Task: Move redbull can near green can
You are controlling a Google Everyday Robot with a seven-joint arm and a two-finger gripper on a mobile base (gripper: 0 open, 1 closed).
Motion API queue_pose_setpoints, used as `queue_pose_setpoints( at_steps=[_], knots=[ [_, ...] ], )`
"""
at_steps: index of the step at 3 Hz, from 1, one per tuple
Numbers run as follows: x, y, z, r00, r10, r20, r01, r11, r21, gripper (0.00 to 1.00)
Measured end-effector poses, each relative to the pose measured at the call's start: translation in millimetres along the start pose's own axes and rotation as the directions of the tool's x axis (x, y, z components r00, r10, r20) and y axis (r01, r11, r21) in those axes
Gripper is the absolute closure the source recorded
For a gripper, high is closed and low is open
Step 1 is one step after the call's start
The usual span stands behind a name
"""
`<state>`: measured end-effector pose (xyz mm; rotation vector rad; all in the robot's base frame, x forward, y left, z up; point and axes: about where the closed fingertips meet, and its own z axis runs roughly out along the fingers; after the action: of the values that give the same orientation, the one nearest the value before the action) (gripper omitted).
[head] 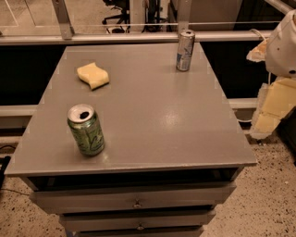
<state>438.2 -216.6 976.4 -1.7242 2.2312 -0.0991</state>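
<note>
The bottom drawer of the grey metal drawer cabinet (138, 200) is cut off by the lower edge, and its small knobs are hard to make out; near the front left corner of the cabinet's top stands the wide light-green drink can (86, 130), upright, with a dark opening in its silver lid and pale swirls too blurred to read; farther back on the left lies a pale yellow wavy-edged sponge (93, 75); off the cabinet's right side hangs the pale yellowish gripper (273, 109), cropped by the frame beneath a white rounded arm housing (283, 46), and I cannot tell whether it is spread or pressed together; at the far right corner stands the slim tall silver-and-blue redbull can (185, 50), upright, silver-topped, its lettering unreadable, well apart from the green can and the gripper; beyond a pale rail (115, 39), a dark office chair (115, 14) is cut off at the top.
</note>
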Motion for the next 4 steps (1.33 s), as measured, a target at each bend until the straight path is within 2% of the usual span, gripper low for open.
queue_pose_setpoints(
  at_steps=[1,2,3,4],
  knots=[
    [0,0,0,1.0,0.0,0.0,0.0,1.0,0.0,0.0],
    [-1,-8,5,0.999,-0.011,0.05,0.01,0.9999,0.007,0.0],
    [-10,-49,35,0.986,-0.025,0.162,0.016,0.9983,0.056,0.0],
    [-25,-102,62,0.963,-0.003,0.269,-0.031,0.9922,0.121,0.0]
  ],
)
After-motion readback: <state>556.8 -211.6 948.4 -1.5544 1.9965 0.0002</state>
